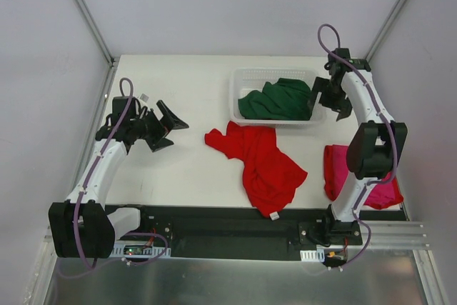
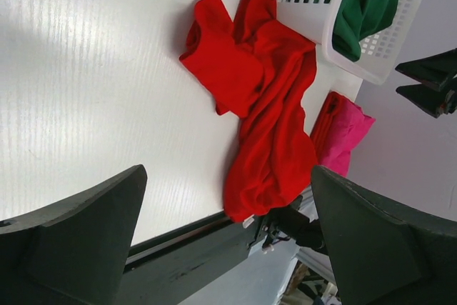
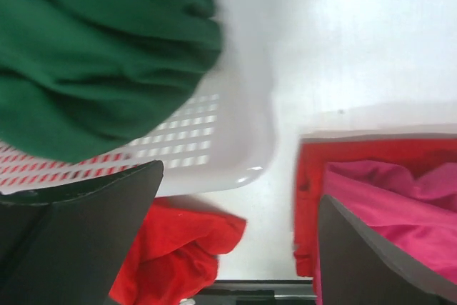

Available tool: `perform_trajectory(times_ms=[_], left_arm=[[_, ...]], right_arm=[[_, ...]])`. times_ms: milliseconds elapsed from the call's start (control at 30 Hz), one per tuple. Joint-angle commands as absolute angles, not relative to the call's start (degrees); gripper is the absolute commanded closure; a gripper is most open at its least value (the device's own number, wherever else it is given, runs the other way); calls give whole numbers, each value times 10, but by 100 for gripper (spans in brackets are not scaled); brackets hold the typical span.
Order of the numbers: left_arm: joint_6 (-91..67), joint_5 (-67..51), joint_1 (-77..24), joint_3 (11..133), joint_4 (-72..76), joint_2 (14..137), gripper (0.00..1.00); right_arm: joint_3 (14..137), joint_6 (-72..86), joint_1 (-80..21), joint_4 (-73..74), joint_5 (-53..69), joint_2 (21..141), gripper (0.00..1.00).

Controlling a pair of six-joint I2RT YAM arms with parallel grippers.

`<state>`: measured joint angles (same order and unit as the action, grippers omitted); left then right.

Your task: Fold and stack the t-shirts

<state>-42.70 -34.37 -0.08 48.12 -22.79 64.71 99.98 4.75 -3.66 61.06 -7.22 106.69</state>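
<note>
At the left side of the table (image 1: 164,76): the left gripper (image 1: 177,136) hangs over bare tabletop, jaws spread wide, nothing between them, tips pointing right.

Centre: the red shirt (image 1: 263,166) lies crumpled on the table, not folded. Its long axis runs diagonally, from a bunched far-left end near the basket out to a near-right end at the table's near edge. It sits to the right of the left gripper, and the far-left end is the closest part. In the left wrist view it lies straight ahead, framed between the two fingers. There is open table between the tips and the cloth, no contact.

Centre-far: the basket (image 1: 275,123) holds the green shirt (image 1: 275,99), heaped and unfolded. The basket's near wall is just beside the red shirt's far end.

Right: the right gripper (image 1: 325,101) is at the basket's right end, jaws also spread and empty. Its wrist view looks down on the basket corner, with green cloth off to the left.

Right-near: the pink shirt (image 1: 343,169) lies on the table, partly hidden by the right arm. A red edge shows beneath it in both wrist views.

Judgement: the left arm is the nearer one for the red shirt, and a reach rightward would take its far-left end. The right arm stands nearest the green shirt.
</note>
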Motion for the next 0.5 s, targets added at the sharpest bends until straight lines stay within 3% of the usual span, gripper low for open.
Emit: perform_trajectory(times_ms=[0,433,467], left_arm=[[-425,-347,-8,471,-217,638,1],[-436,-345,-8,469,-217,631,1],[-438,-345,-8,468,-217,630,1]], right_arm=[[969,32,-17,616,-108,1079,4],[1004,4,-12,552,-72,1173,3],[1013,4,-12,552,-66,1177,24]])
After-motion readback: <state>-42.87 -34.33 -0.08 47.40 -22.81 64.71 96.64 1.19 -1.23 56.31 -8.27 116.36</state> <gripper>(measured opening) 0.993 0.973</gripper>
